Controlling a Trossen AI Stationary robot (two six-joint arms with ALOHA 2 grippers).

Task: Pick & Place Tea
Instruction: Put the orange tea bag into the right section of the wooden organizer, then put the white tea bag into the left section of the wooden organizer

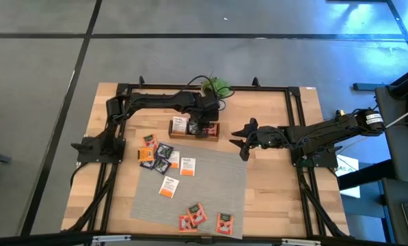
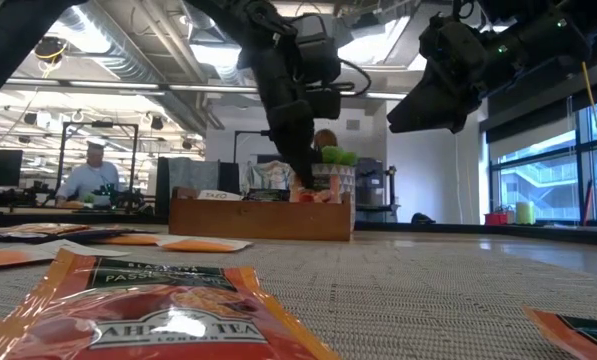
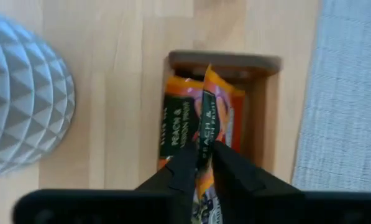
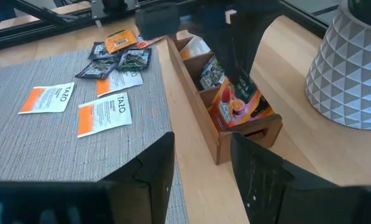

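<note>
High view: the left claw (image 1: pixel 205 128) hung over the end compartment of the wooden tray (image 1: pixel 193 137) nearest the right arm, at the far side of the bench (image 1: pixel 272 198). The right claw (image 1: pixel 242 141) hovered beside that tray end, holding nothing. Tea packets (image 1: pixel 167 187) lay scattered on the grey mat (image 1: pixel 224 184), with orange-red ones near its front edge.
Low view: the left claw (image 2: pixel 305 180) reached down into the tray (image 2: pixel 260 218); an orange-red packet (image 2: pixel 158 310) lay close to the lens on the mat. A person (image 2: pixel 90 176) sat in the room behind.
Left wrist view: the fingers (image 3: pixel 184 163) stood narrowly apart on either side of an upright orange-red peach packet (image 3: pixel 205 121) in the tray compartment, a second like packet beside it. Whether they pinched it, I could not tell. A white faceted pot (image 3: pixel 23 99) stood near.
Right wrist view: the right claw (image 4: pixel 201 163) stood part open and empty, facing the tray (image 4: pixel 191 109); white-and-orange packets (image 4: pixel 104 112) and dark ones (image 4: pixel 132 59) lay on the mat.
</note>
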